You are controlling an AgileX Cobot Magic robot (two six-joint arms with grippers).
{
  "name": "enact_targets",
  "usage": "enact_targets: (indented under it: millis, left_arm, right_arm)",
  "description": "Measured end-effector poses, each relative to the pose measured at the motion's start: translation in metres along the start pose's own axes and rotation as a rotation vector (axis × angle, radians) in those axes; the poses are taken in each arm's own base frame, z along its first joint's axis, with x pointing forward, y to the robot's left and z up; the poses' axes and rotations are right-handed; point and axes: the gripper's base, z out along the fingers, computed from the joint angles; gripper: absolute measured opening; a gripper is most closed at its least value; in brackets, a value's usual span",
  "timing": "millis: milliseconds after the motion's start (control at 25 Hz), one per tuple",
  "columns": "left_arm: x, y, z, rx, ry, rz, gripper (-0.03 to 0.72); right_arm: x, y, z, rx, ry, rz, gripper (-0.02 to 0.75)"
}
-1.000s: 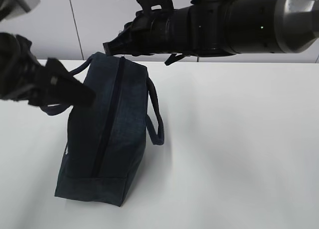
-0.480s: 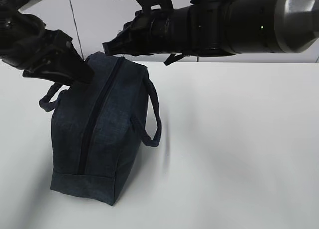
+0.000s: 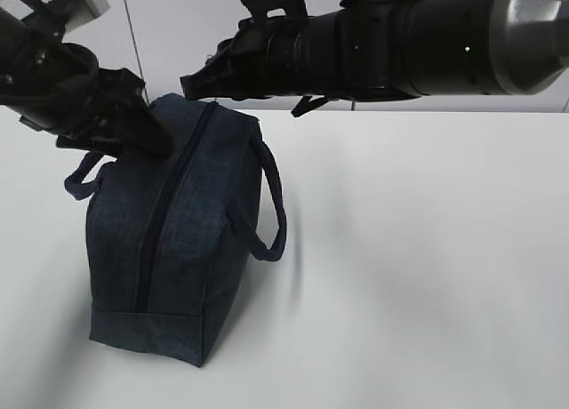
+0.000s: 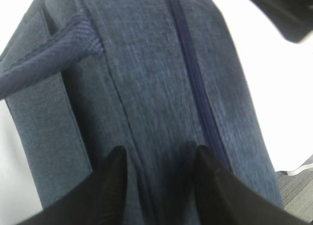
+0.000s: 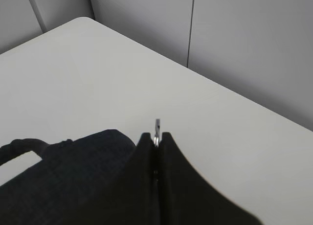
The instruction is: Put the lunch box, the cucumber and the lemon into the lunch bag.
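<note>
Lunch bag (image 3: 173,240) standing upright on the white worktop (image 3: 418,249), toward the left side. Dark blue cloth, boxy shape. Zipper line (image 3: 169,213) running along the top from the far end to the near end, closed along all of its length in view. One loop handle (image 3: 271,200) hanging on the right side, another loop handle (image 3: 82,176) on the left.

Left pincer (image 3: 142,135) down against the top left of the bag, near its far end. Two dark fingers (image 4: 110,186) spread apart in the left wrist view, with bag cloth between them and pressed by them. Open, not pinched onto anything clear.

Right pincer (image 3: 191,82) reaching across from the right, just above the far end of the bag. Fingers pressed tight together in the right wrist view, with a small shiny metal bit (image 5: 157,131) poking out from between the tips. Closed on that metal bit; too little of it showing to tell its shape for sure. Dark blue bag top just under the tips.

Big black arm (image 3: 409,40) stretching over the worktop from the right edge. Pale wall panels (image 3: 169,36) behind.

Lunch box, cucumber and lemon in none of the views.
</note>
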Motion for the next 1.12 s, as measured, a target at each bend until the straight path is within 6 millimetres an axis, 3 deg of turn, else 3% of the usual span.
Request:
enact_targets:
  millis: [200, 280, 520, 880, 1120]
  left_arm:
    - [-0.004, 0.008, 0.011, -0.026, -0.024, -0.011, 0.054]
    - [-0.005, 0.009, 0.012, -0.031, -0.027, -0.005, 0.012]
    - [-0.002, 0.007, 0.010, -0.025, -0.004, 0.043, -0.007]
    - [0.005, -0.011, -0.026, -0.020, 0.002, 0.133, -0.008]
    - [0.013, -0.018, -0.035, 0.001, 0.050, 0.154, -0.008]
  right_arm:
    - [0.000, 0.000, 0.000, -0.005, -0.001, -0.002, 0.000]
    - [0.000, 0.000, 0.000, -0.005, -0.001, -0.002, 0.000]
    - [0.000, 0.000, 0.000, -0.005, -0.001, -0.002, 0.000]
    - [-0.004, 0.001, 0.000, -0.019, -0.017, -0.031, 0.000]
    - [-0.005, 0.000, 0.000, -0.025, -0.020, -0.035, 0.000]
